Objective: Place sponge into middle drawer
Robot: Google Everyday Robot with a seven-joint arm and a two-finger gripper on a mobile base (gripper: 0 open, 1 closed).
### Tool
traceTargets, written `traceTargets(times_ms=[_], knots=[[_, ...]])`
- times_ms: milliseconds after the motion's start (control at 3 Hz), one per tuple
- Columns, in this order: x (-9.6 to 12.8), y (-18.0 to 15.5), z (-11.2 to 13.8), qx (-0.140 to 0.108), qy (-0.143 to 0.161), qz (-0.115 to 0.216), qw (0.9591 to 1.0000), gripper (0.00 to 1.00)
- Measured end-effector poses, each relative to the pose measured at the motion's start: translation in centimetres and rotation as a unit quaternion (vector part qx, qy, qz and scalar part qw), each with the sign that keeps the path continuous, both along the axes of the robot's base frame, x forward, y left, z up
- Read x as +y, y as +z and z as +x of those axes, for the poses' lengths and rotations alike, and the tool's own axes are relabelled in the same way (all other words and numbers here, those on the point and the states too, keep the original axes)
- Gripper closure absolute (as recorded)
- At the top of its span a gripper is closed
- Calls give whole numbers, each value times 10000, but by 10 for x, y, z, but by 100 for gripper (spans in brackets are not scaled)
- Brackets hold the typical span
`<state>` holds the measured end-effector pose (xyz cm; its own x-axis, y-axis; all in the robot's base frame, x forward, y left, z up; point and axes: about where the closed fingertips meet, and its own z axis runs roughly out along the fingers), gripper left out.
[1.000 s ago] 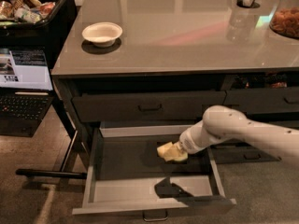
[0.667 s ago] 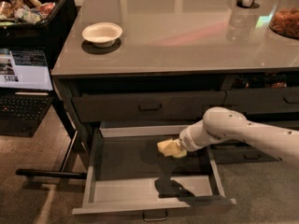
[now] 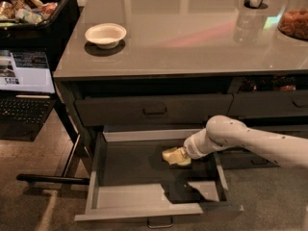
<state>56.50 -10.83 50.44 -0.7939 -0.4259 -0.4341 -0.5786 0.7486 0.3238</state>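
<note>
— Where is the small, pale yellow, soft block of sponge (image 3: 171, 157)?

— It hangs over the inside of the wide dark grey middle drawer (image 3: 96, 177), which stands pulled right out. It is towards the back and right of the box. I'd say it isn't resting on the floor, because its shadow falls on the drawer bottom nearer the front.

— So something has hold of it?

— The gripper (image 3: 183, 155) at the end of the white, rounded robot arm (image 3: 250, 139). The jaws look closed on the sponge's right end, which is why it hangs there slightly tilted.

— Why come in from that side?

— The arm reaches in low from the right, under the smooth grey bench (image 3: 192, 47) and the closed upper drawer front (image 3: 154, 110) with the dark handle. That keeps it clear of both.

— What's left to do?

— My guess is lower a little, let go, and draw the arm out. The round white bowl (image 3: 106, 34) on the bench is well apart and plays no part.
</note>
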Motion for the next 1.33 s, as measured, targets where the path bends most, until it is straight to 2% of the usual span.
traceTargets(times_ms=[333, 667, 1000, 1333], knots=[[-11, -51, 6, 192, -122, 97, 9997, 100], [-14, -88, 12, 204, -246, 309, 9990, 100], [-10, -115, 17, 137, -315, 951, 9949, 83], [0, -123, 26, -129, -106, 1597, 9870, 59]])
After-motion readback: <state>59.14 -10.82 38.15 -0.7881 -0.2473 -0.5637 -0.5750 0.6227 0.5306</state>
